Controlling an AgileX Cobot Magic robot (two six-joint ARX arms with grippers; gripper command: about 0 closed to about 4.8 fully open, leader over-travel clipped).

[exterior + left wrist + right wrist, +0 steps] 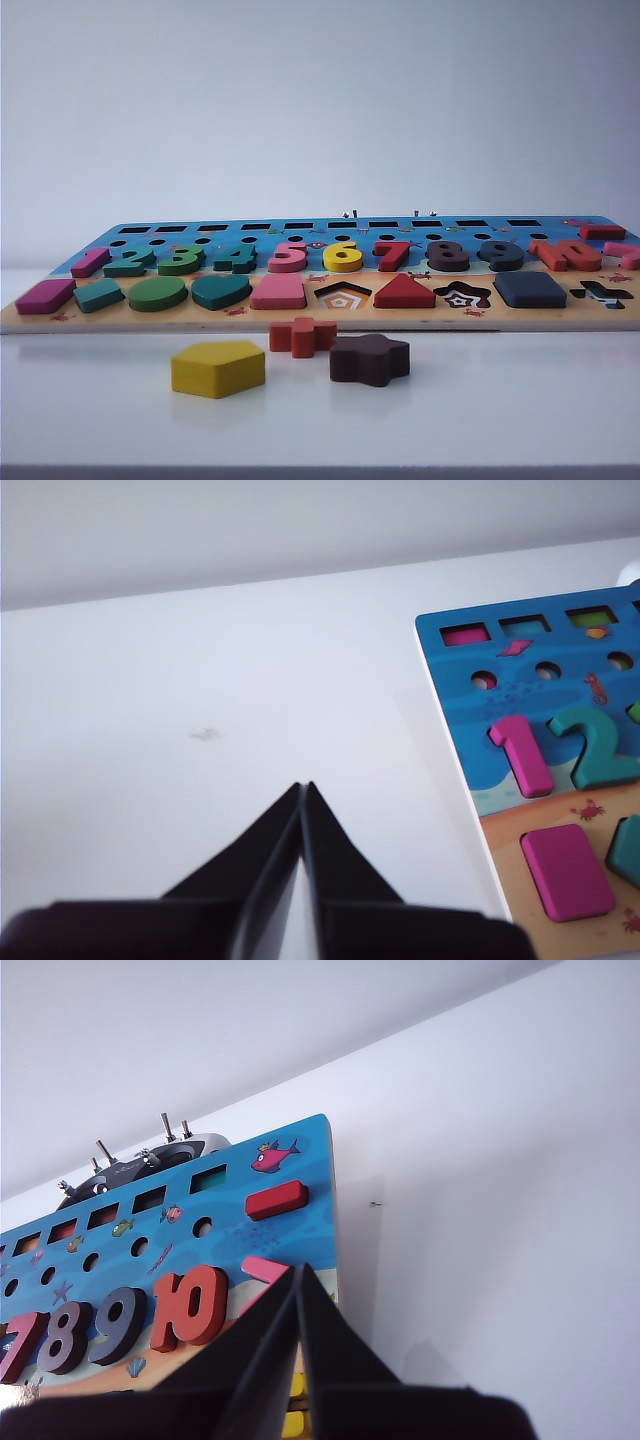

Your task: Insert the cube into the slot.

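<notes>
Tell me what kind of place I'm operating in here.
Probably a lab or test bench: a bare white table against a plain wall, a children's wooden shape-and-number puzzle board, and a joystick remote controller lying behind the board.

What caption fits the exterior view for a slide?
Navy cube seated in the puzzle board; yellow pentagon, red cross and maroon star loose in front.

Cube [529, 289]: seated in the board [300, 318], front row, right.
Pentagon block [217, 368]: on table before board, left of star block [369, 359].
</notes>
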